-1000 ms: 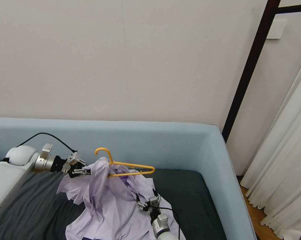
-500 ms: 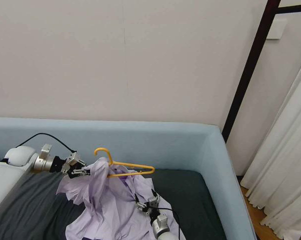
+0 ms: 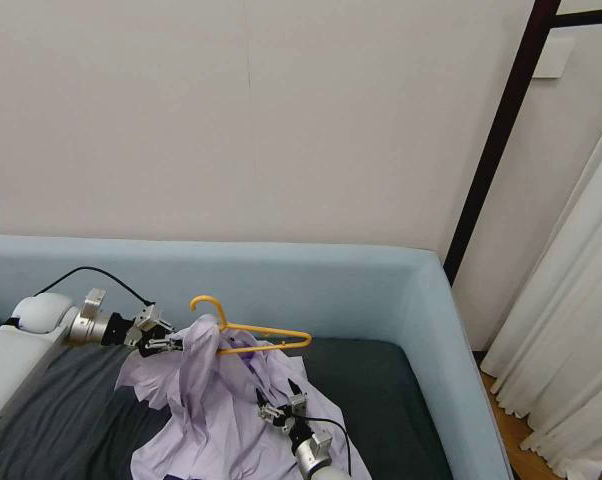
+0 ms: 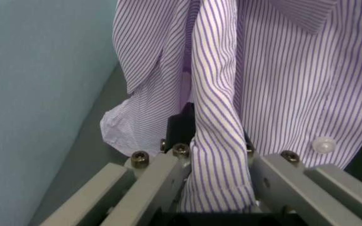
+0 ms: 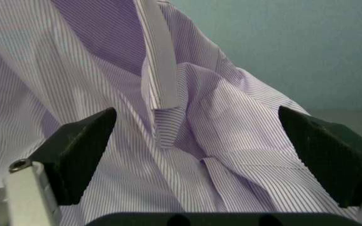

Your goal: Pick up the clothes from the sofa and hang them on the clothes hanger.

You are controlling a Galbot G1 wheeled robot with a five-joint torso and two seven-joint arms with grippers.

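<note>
A purple striped shirt [image 3: 216,415] lies heaped on the sofa's dark seat [image 3: 381,390], partly draped over a yellow hanger [image 3: 256,335] whose hook points up at the left. My left gripper [image 3: 164,340] is at the shirt's left top edge, shut on a fold of the striped cloth [image 4: 216,155] that runs between its fingers [image 4: 182,126]. My right gripper [image 3: 278,406] hovers low over the shirt's right side. In the right wrist view it [image 5: 200,150] stands open, with the shirt's collar and placket [image 5: 159,80] ahead of its wide-apart pads [image 5: 80,150].
The light blue sofa back [image 3: 311,275] and its right armrest [image 3: 461,370] enclose the seat. A black pole [image 3: 493,150] stands against the wall at right, with a white curtain [image 3: 571,330] beyond it. Bare cushion lies to the shirt's right.
My right gripper has shifted left and slightly inward over the shirt. The left gripper, hanger and held fold have stayed put.
</note>
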